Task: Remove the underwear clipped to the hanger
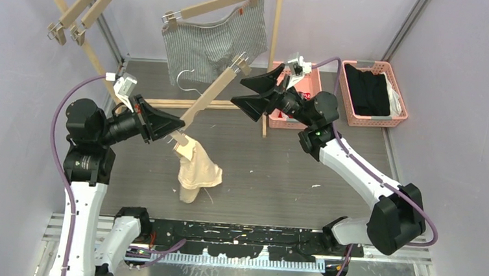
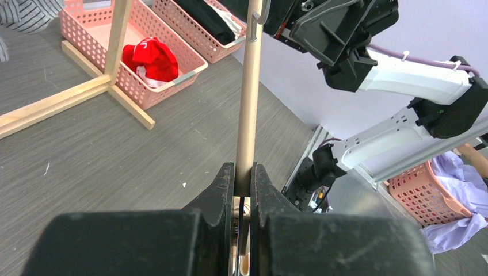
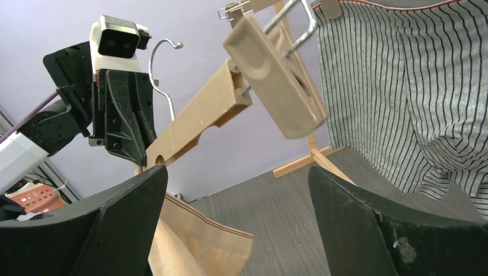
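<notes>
The worktop [image 1: 278,173] is a dark grey wood-grain sheet. At its far right sits a pink perforated plastic basket [image 1: 374,122], with a second pink basket [image 2: 172,86] just beside it. The light wooden rack's foot bar [image 1: 166,101] lies across the back. The beige cloth piece [image 1: 199,174] hangs in the air above the worktop, and there are a few white specks [image 1: 315,185] around.

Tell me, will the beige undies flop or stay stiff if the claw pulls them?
Probably flop: the beige undies hang limp and folded from the hanger's low end. Likely light too, since the tilted hanger holds them by that one end.
</notes>
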### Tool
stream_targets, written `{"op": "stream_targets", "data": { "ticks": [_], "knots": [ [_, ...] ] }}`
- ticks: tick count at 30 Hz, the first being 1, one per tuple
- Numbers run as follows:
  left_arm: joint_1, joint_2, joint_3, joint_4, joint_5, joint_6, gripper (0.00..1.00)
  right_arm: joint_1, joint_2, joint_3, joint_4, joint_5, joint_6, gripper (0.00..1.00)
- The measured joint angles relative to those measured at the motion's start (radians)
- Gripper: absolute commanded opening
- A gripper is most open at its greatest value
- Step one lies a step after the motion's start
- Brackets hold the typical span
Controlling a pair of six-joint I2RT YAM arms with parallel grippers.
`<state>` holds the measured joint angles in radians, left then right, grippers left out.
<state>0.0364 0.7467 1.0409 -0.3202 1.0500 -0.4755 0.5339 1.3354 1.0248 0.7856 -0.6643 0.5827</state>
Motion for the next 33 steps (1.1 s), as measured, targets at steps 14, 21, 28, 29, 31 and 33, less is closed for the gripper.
{"op": "stream_targets", "data": {
  "ticks": [14,21,28,29,31,33],
  "knots": [
    [-0.069,0.007,-0.029,0.123,-0.024,-0.104,0.0,0.038,0.103,0.095,0.12,0.034,0.06,0.94],
    [-0.116,0.024,-0.051,0.151,-0.068,-0.112,0.0,0.078,0.175,0.142,0.143,0.05,0.081,0.37],
    [-0.134,0.041,-0.078,0.172,-0.111,-0.089,0.02,0.106,0.166,0.172,0.144,0.048,0.158,0.01],
    [-0.136,0.041,-0.078,0.179,-0.114,-0.085,0.07,0.105,0.165,0.172,0.143,0.049,0.159,0.01],
    [-0.137,0.041,-0.081,0.185,-0.124,-0.084,0.2,0.104,0.162,0.172,0.14,0.053,0.159,0.01],
    [-0.14,0.041,-0.086,0.19,-0.14,-0.087,0.32,0.105,0.159,0.17,0.139,0.053,0.153,0.01]
  ]
}}
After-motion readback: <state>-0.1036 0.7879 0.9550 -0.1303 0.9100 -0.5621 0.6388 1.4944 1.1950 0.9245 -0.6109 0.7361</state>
